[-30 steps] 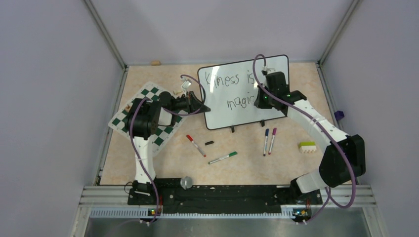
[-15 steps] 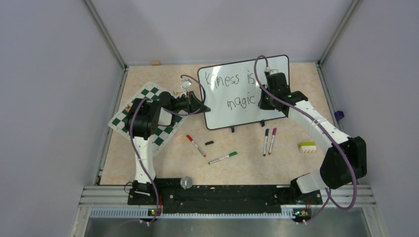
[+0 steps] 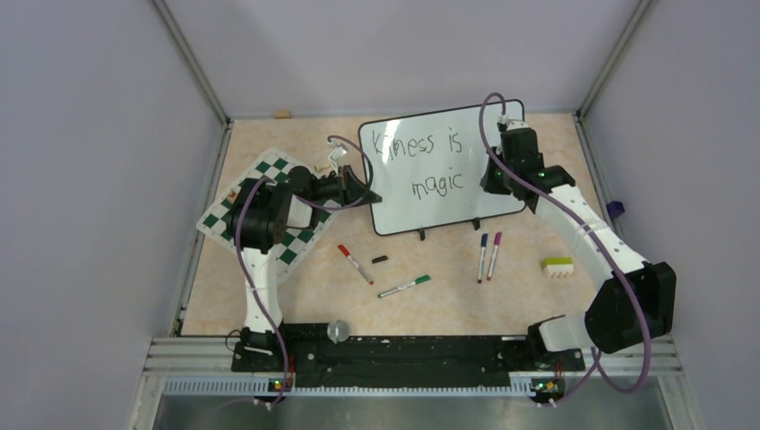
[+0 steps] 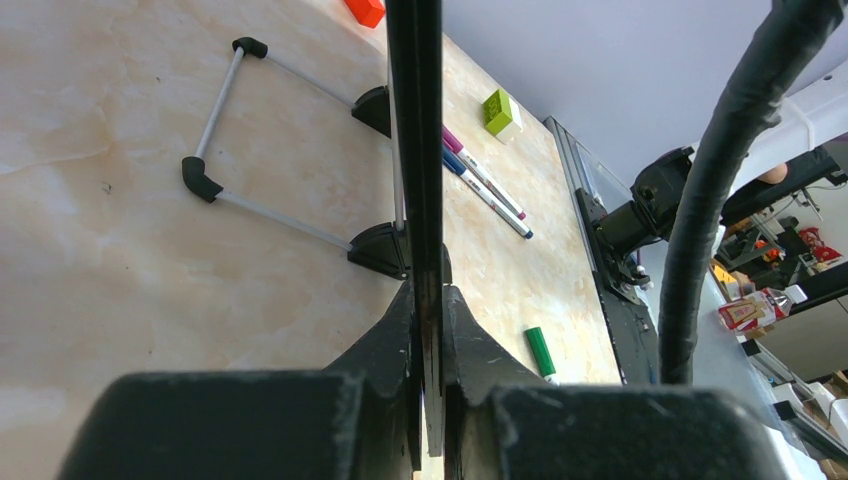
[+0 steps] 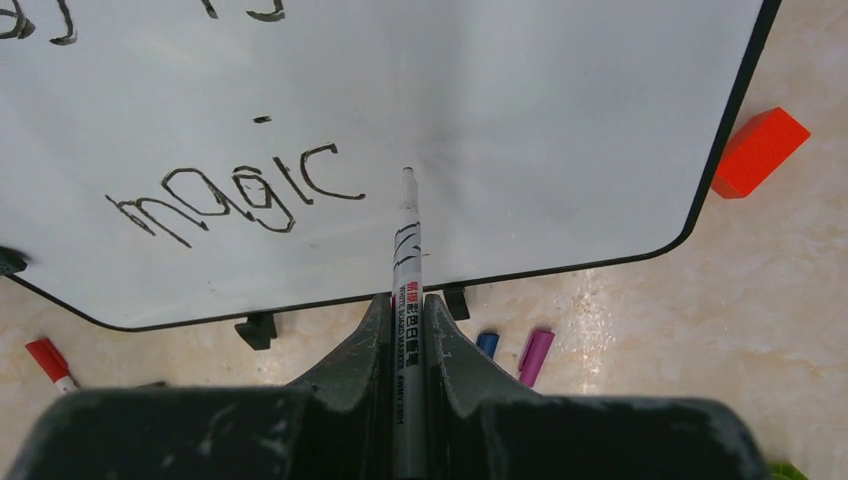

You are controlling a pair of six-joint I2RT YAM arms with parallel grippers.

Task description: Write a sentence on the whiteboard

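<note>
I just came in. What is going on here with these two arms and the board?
Two robot arms are writing on a whiteboard. The left fingers clamp its left edge and steady it. The right fingers hold a black marker. The sentence reads roughly "Kiness is magic" in two lines. The marker's tip points at the white area just right of the last word, and no full stop is visible there. Whether the tip touches the board cannot be told.
</note>
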